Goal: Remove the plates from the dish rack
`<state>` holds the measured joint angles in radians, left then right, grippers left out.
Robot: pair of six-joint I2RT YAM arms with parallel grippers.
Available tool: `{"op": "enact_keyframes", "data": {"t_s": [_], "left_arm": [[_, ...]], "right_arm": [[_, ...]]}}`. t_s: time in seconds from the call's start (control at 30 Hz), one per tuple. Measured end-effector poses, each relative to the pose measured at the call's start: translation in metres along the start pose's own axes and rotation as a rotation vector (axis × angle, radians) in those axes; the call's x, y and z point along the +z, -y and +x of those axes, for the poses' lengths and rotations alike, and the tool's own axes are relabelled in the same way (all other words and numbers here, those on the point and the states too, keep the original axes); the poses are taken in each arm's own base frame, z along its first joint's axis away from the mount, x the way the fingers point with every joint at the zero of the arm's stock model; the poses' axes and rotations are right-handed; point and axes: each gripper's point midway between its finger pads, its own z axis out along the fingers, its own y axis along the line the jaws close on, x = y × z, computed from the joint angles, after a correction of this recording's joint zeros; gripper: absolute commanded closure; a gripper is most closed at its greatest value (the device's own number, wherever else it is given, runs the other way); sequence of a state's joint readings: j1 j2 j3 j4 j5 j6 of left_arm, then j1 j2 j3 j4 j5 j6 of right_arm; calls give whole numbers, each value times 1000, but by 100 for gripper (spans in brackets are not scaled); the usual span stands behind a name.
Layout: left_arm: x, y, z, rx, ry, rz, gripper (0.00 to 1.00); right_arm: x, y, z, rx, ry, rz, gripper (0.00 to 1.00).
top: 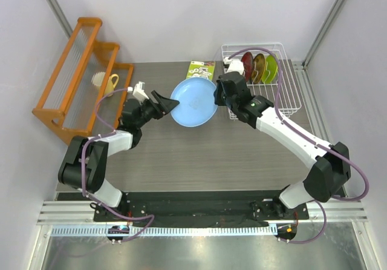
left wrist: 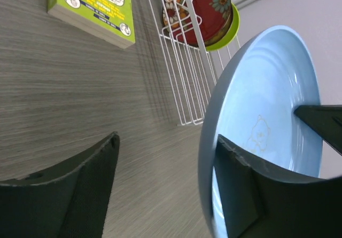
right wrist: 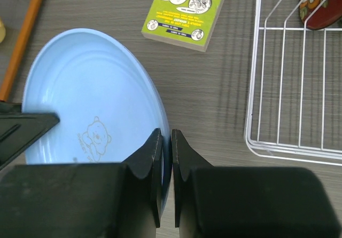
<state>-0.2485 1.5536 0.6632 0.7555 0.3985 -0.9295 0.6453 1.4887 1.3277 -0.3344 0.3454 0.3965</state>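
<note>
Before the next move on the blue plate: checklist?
1. Right pincer shut on blue plate rim: ok.
2. Rim sits between left pincer fingers: ok.
3. Left pincer closed on plate: not ok, it is open.
4. Plate clear of rack: ok.
5. Plate clear of booklet: ok.
6. Plate lifted off table: ok.

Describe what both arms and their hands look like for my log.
The left arm and right arm: white links, black joint housings, a purple cable looping along each. The left hand and right hand: matte black, with flat wedge-shaped fingers.
</note>
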Motion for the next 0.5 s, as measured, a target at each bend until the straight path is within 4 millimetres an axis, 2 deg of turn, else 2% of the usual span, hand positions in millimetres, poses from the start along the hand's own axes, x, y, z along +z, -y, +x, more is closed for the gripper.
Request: {"op": "enact_keyframes", "data": {"t_s": [0.07,0.1,0.13,0.2,0.23,0.27,0.33,0.5], "left_arm": [[2,0,3,-12,-9,13,57],[2,2,3,-15,-11,26,72],[3,4,3,-21,-11,37,79],[3,8,4,-23,-12,60,95],[3,10,4,-21,-12,70,99],[3,12,4,-17,-11,77,100],[3,12,4,-10,-12,77,100],[0,-4,12,4,-43,2,100]], "right_arm": [[-2,-2,0,14,8,-14,99],[-3,-2,1,20,6,-20,99],[-2,-3,2,24,3,-22,99],[-1,-3,7,31,-6,-28,93],[-1,-3,10,33,-12,-29,86],[0,-2,12,34,-15,-27,66],[0,-3,12,50,-13,-30,38],[-2,-2,1,53,29,-22,20]]}}
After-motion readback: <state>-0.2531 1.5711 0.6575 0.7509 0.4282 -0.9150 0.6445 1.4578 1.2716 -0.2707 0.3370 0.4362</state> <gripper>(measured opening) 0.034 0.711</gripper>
